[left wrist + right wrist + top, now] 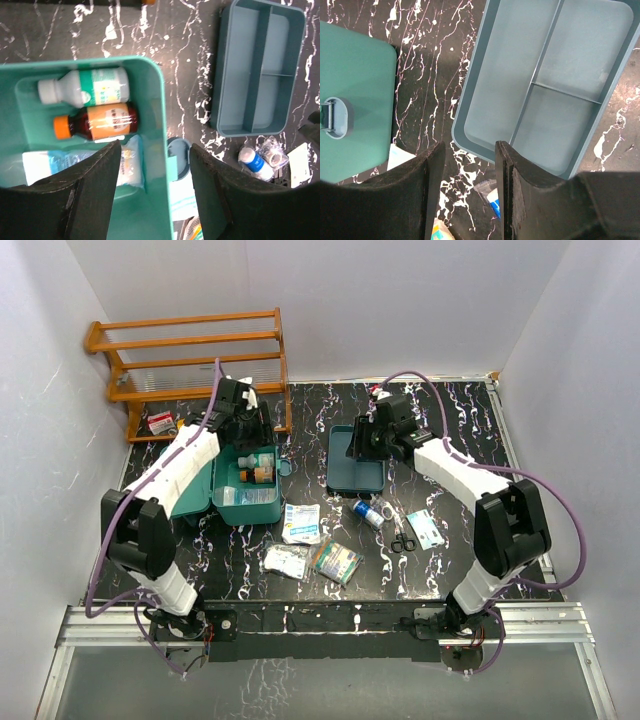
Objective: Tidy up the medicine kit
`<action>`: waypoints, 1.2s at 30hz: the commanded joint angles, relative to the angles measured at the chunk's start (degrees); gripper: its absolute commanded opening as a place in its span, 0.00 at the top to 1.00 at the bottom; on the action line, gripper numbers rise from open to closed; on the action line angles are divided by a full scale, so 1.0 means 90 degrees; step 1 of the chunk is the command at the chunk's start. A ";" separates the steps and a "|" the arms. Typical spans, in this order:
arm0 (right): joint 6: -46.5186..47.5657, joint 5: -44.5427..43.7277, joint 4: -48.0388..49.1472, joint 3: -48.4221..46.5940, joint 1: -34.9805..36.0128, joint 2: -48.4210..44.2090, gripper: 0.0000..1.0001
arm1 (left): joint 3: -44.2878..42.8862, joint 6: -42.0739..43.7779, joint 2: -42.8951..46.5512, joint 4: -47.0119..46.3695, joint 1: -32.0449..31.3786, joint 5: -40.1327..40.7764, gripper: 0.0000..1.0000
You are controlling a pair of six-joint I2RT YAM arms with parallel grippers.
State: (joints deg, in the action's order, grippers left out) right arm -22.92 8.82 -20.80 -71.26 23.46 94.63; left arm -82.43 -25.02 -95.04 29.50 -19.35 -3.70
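Medicine kit [159, 110] open beneath left jaws; right jaws by tray [510, 75]

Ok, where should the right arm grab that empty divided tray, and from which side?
Grip the divided tray by its thin upright wall nearest the right gripper, coming straight down, one jaw inside and one outside. It lies flat and looks too wide to span, so the rim is the likely handhold.

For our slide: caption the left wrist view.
Open fingers over medicine kit with white bottle, brown bottle; divided tray beside.
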 commanded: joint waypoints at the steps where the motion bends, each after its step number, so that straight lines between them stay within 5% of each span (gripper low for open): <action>1: -0.0075 0.0022 0.0348 0.0182 -0.0029 -0.0576 0.58 | -0.0502 0.0211 -0.0455 0.0130 -0.0201 -0.0140 0.46; 7: -0.0100 -0.0065 0.0407 0.0556 -0.0031 -0.1007 0.59 | -0.0745 0.0625 -0.0895 0.0345 -0.0475 0.0294 0.56; 13: -0.0014 0.0096 0.0448 0.0675 -0.0019 -0.1149 0.59 | -0.1004 0.1437 -0.1116 0.0621 -0.0759 0.0654 0.80; 21: -0.0084 0.0534 0.0475 0.0663 0.0071 -0.0993 0.59 | -0.0399 0.2830 -0.0667 0.0738 -0.1102 0.0471 1.00; 26: -0.0300 0.0836 0.0641 0.0879 0.0247 -0.0899 0.59 | 0.0304 0.3363 -0.0026 0.0508 -0.1284 0.0528 1.00; 36: -0.0354 0.1601 0.0800 0.1181 0.0727 -0.0400 0.56 | 0.1705 0.2721 0.1398 0.0439 -0.1301 0.0216 0.95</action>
State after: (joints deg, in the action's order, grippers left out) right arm -25.87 19.27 -17.45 -60.73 28.25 89.43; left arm -70.78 2.55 -89.91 32.25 -30.94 0.49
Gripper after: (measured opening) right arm 0.431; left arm 0.025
